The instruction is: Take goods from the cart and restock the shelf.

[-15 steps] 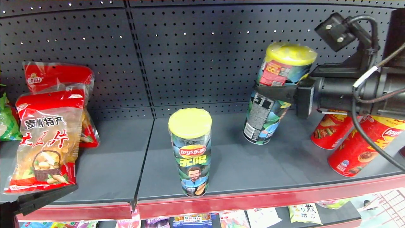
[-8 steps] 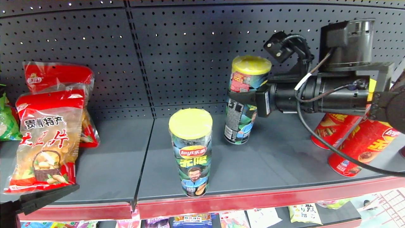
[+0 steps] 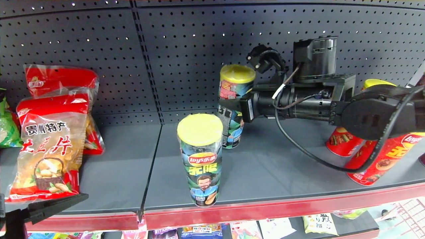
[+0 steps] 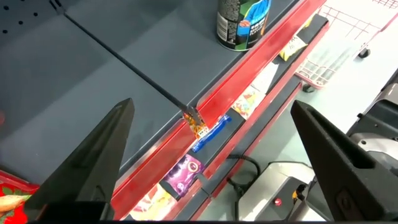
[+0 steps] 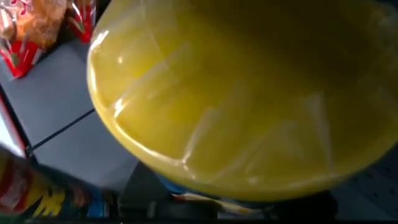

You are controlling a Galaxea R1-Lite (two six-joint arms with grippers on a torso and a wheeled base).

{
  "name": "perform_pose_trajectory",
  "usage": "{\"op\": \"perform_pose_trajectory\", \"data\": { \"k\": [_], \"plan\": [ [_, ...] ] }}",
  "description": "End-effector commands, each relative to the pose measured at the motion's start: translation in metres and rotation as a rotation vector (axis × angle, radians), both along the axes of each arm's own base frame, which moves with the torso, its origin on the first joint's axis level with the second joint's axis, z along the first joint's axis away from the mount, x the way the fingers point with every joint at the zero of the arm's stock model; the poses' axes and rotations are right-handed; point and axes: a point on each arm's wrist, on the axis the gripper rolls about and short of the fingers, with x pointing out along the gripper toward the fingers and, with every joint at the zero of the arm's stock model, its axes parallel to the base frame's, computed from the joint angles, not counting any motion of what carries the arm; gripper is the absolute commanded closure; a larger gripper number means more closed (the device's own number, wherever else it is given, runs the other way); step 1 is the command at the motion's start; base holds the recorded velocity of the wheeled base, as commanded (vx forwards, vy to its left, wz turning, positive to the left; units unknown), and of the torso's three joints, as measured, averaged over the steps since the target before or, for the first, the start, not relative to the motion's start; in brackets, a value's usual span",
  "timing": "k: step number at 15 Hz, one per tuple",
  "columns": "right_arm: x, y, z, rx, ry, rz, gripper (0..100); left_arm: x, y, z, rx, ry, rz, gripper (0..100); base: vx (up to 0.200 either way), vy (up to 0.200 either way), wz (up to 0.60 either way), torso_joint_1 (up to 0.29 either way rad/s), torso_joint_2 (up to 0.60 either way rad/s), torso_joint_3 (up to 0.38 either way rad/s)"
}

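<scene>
Chip can (image 3: 233, 89) with a yellow lid stands close to upright toward the back edge of the shelf (image 3: 282, 166), just in front of the perforated back panel (image 3: 199, 49). The right gripper (image 3: 232, 105) has its fingers clamped around the can's middle, and the arm comes in from the shelf's right end. The can's base seems to meet the shelf board, though from the head view I cannot be sure that it touches. In the right wrist view the can's yellow lid (image 5: 249, 93) sits right under the camera.

A second can of the same kind (image 3: 200, 159) stands upright at the shelf's front edge, nearer the left end than the held one and apart from it. Two red cans (image 3: 378, 159) lean near the right end, behind the arm. Toward the left end, red bags of potato chips (image 3: 49, 146) stand propped, with a green bag (image 3: 8, 127) beside them at the very edge.

The left gripper (image 4: 211, 106) hangs low outside the front left corner of the shelf, jaws spread wide with nothing between them; its wrist view looks along the red front lip (image 4: 249, 68) of the shelf
</scene>
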Motion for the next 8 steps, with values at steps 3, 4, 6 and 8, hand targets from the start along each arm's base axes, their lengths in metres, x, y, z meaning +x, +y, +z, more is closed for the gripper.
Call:
{"op": "perform_pose_trajectory", "data": {
  "k": [3,4,6,8],
  "plan": [
    [0.012,0.014,-0.014,-0.007,0.029,0.008,100,0.001,0.0,-0.001,0.003,0.007,0.001,0,0.0,0.0,0.0,0.0,0.0,0.0],
    [0.015,0.016,-0.018,-0.013,0.038,0.008,100,0.001,0.0,-0.001,0.003,0.008,0.002,0,0.0,0.0,0.0,0.0,0.0,0.0],
    [0.017,0.018,-0.023,-0.02,0.048,0.008,100,0.002,-0.001,0.0,0.002,0.005,0.001,0,0.0,0.0,0.0,0.0,0.0,0.0],
    [0.02,0.019,-0.026,-0.022,0.051,0.007,100,0.002,-0.001,0.0,0.003,0.008,0.001,0,0.0,0.0,0.0,0.0,0.0,0.0]
  ]
}}
